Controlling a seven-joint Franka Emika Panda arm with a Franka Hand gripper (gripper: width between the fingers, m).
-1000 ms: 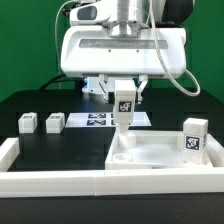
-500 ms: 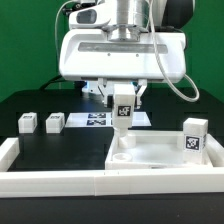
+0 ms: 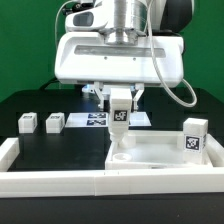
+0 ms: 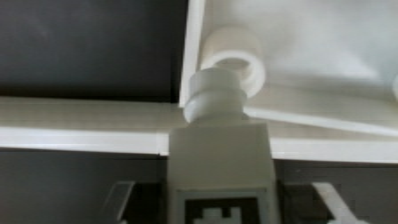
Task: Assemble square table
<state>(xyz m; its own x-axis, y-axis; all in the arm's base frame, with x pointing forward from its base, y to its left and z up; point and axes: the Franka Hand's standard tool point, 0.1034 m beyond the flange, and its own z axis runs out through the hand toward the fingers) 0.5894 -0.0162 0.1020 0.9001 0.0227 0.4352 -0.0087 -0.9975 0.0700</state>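
Slab [image 3: 165, 152] of the square table lies on the desk [image 3: 60, 150] at the exterior view's right, bordered by white border bars [image 3: 55, 181]. My hand [image 3: 120, 98] clamps the held leg [image 3: 119, 116] upright, its tip down at the slab's left edge. Two loose legs [image 3: 27, 123] are side by side on the left, and a right leg [image 3: 194, 138] stands by the slab's right edge. The marker board [image 3: 95, 120] lies behind.

From the wrist view, the held leg [image 4: 222, 150] ends at a round boss [image 4: 231, 50] on the slab's [image 4: 320, 60] corner. I cannot tell whether it is seated.

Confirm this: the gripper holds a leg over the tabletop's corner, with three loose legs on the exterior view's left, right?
Two, not three: the exterior view shows only two loose legs there. The gripper does hold a leg over the tabletop's corner.
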